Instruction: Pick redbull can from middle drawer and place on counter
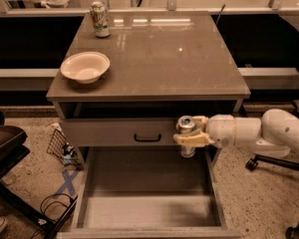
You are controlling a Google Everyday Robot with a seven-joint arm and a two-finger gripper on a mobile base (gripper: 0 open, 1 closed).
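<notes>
Jaws closed on the redbull can (186, 123), fingers clamped on either side of its body. Gripper (185, 132) reaches in from the right on a white arm (269, 131). Can upright, off any surface, above the right rear of the open middle drawer (82, 188) and level with the front of the upper drawer (109, 132), right of its black handle (147, 138). Counter (159, 59) above carries a bowl (85, 66) at front left and a green-and-white can (99, 19) at back left.
</notes>
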